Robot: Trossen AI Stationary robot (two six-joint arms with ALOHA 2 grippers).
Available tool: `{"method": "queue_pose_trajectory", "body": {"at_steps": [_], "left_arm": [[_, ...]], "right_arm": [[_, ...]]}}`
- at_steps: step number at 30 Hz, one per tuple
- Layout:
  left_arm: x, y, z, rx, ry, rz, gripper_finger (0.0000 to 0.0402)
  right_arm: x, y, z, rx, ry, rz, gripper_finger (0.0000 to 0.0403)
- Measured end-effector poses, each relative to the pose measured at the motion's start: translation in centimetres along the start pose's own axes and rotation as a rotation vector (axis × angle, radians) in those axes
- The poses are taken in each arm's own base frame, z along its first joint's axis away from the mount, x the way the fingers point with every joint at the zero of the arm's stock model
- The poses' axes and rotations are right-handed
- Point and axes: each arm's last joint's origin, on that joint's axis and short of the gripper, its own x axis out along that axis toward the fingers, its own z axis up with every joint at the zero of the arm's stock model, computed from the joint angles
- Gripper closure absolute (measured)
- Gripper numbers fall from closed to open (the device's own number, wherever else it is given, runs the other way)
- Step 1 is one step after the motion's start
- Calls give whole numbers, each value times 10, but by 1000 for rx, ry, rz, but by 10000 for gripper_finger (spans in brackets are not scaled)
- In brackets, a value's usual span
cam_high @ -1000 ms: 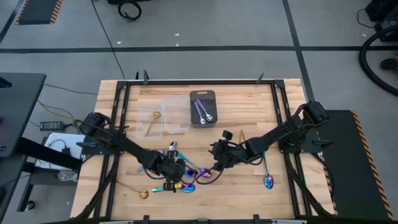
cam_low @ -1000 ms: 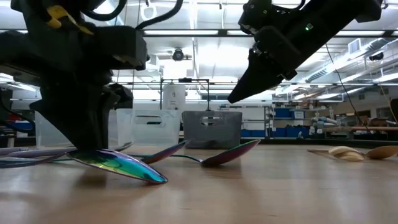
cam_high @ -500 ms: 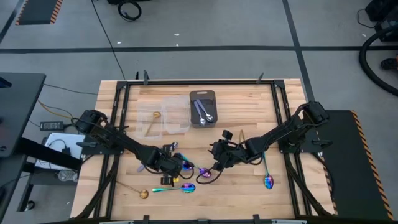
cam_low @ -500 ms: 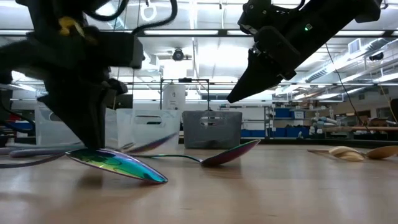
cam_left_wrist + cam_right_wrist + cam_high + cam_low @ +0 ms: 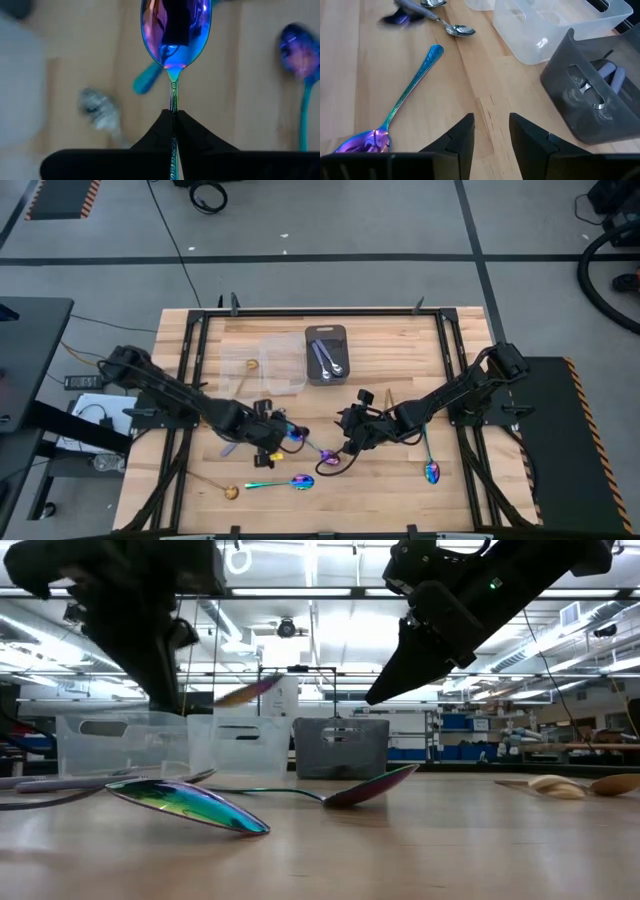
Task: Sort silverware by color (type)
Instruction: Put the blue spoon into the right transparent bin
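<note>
On the worktop (image 5: 400, 345), a gold spoon (image 5: 222, 488) lies near the front left edge, and another gold one (image 5: 245, 376) rests in the clear tub (image 5: 250, 370) further back. The left gripper (image 5: 173, 116) is raised off the wood, its fingers pinched shut on the thin handle of a rainbow spoon (image 5: 175, 32), whose bowl sticks out ahead of them; from above, that spoon (image 5: 292, 437) shows just right of the gripper (image 5: 270, 438). Below it another rainbow spoon (image 5: 285, 482) lies flat near the front edge, and a third (image 5: 328, 459) lies between the two arms. The gray tray (image 5: 326, 354) at the back holds two silver spoons (image 5: 331, 358). The right gripper (image 5: 491, 131) hovers over the worktop with its fingers parted and nothing between them. Further right, one more rainbow spoon (image 5: 430, 465) lies alone, its bowl toward the front.
</note>
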Motion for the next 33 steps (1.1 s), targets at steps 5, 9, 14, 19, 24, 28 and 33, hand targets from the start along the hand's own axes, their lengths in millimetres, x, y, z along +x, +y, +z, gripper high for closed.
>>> {"method": "queue_pose_trajectory", "body": {"at_steps": [5,9,14,19,24,28,33], "left_arm": [[-18,14,-1,-32,-21,56,386],[-31,26,-3,-58,-29,96,386],[-49,39,-3,-97,-98,134,386],[-61,51,-5,-123,-117,171,386],[-63,63,-5,-153,-112,234,386],[-59,77,-2,-204,-131,316,386],[-47,101,1,-258,-159,399,386]], "right_arm": [[0,0,0,-2,2,-1,271],[0,0,0,-3,1,-4,271],[0,0,-1,-10,5,-16,271],[-1,0,-2,-14,7,-21,271],[-1,-1,-2,-17,7,-31,271],[-1,0,-1,-11,0,-29,271],[-1,0,1,0,-17,-22,271]]}}
